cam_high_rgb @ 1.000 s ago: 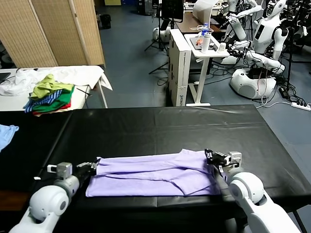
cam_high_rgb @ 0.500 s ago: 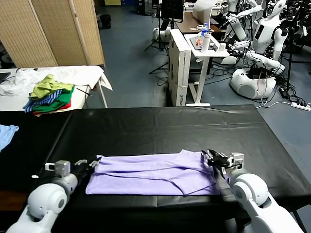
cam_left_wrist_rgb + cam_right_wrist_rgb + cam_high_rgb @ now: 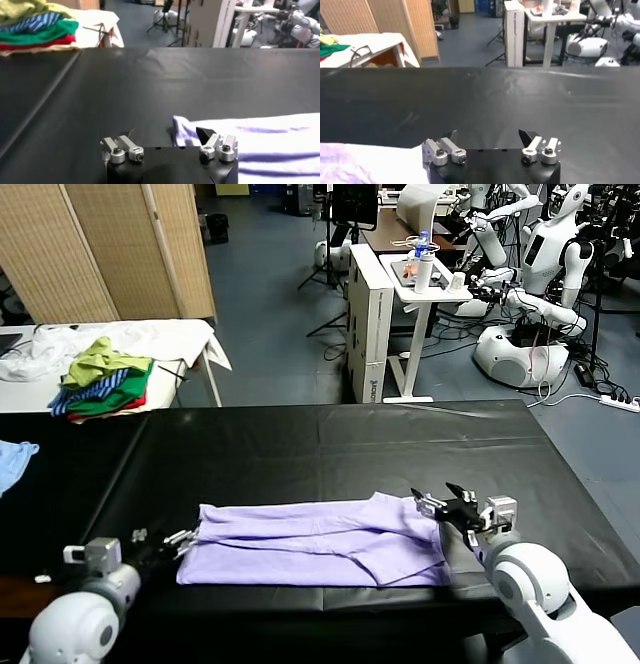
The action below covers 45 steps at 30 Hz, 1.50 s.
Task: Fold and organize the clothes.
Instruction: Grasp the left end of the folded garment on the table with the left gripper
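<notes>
T-shirt (image 3: 315, 542) flat, part-folded, along near edge of black table (image 3: 330, 444). Thin, limp, light; bunches and slides easily. Pinch at end hems or corners. Left gripper (image 3: 165, 542) and right gripper (image 3: 447, 506) both spread, empty, at shirt ends.

Black table (image 3: 330, 444) under folded lavender T-shirt (image 3: 310, 542)

Place: robotics lab.
Evidence: white humanoid robots (image 3: 545, 254) parked at the back, cables on grey floor (image 3: 275, 334).
Foreground: black-covered tabletop (image 3: 330, 449), woven folding screen (image 3: 110, 249) behind.
</notes>
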Motion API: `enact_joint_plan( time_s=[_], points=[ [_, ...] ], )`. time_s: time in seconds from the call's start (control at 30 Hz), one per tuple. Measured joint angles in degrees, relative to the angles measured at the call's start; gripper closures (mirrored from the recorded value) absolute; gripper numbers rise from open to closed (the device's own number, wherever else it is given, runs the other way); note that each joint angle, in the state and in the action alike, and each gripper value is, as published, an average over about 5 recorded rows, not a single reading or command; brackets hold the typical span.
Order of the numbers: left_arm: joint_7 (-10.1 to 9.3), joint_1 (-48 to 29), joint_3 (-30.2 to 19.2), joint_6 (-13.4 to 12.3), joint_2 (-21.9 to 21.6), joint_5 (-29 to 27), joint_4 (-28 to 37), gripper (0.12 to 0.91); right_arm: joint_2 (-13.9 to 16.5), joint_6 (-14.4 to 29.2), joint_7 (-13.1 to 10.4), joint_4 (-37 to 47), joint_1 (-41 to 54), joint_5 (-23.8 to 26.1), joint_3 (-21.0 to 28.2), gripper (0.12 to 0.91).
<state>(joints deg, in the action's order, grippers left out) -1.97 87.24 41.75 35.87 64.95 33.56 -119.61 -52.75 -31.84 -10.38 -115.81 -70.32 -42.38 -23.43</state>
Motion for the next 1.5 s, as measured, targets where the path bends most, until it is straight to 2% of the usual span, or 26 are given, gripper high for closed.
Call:
enact_joint_plan(
  time_s=[0.2, 0.57, 0.67, 1.0, 1.1, 1.27, 1.43, 1.5],
  points=[
    [-0.08, 0.20, 0.00, 0.23, 2.31, 2.33, -0.17, 0.123, -0.12, 0.03, 0.04, -0.34, -0.29, 0.31, 0.09, 0.118],
    [0.18, 0.68, -1.02, 0.15, 5.49, 0.07, 0.63, 0.124, -0.26, 0.16, 0.38, -0.40, -0.46, 1.32, 0.24, 0.118],
    [0.18, 0.62, -1.13, 0.03, 6.11, -0.07, 0.83, 0.157, -0.40, 0.32, 0.60, -0.40, -0.62, 1.96, 0.24, 0.118],
    [0.17, 0.86, -1.34, -0.18, 7.48, -0.28, 1.18, 0.383, -0.86, 0.73, 1.30, -0.37, -0.49, 3.35, 0.57, 0.118],
    [0.18, 1.14, -1.41, -0.08, 7.53, -0.33, 0.98, 0.480, -0.84, 0.77, 1.40, -0.32, -0.43, 3.43, 0.57, 0.118],
    [0.30, 1.26, -1.49, 0.18, 7.32, -0.50, 0.75, 0.685, -0.81, 0.87, 1.48, -0.37, -0.57, 3.52, 0.39, 0.118],
    [0.49, 1.33, -1.16, -0.38, 6.24, -4.52, 0.42, 0.842, -0.88, 1.14, 1.47, -0.87, -1.30, 3.60, -0.18, 0.118],
    [0.94, 1.55, -0.67, -1.19, 5.43, -7.20, 0.07, 0.855, -1.04, 1.28, 1.47, -1.12, -1.70, 3.66, -0.35, 0.118]
  ],
)
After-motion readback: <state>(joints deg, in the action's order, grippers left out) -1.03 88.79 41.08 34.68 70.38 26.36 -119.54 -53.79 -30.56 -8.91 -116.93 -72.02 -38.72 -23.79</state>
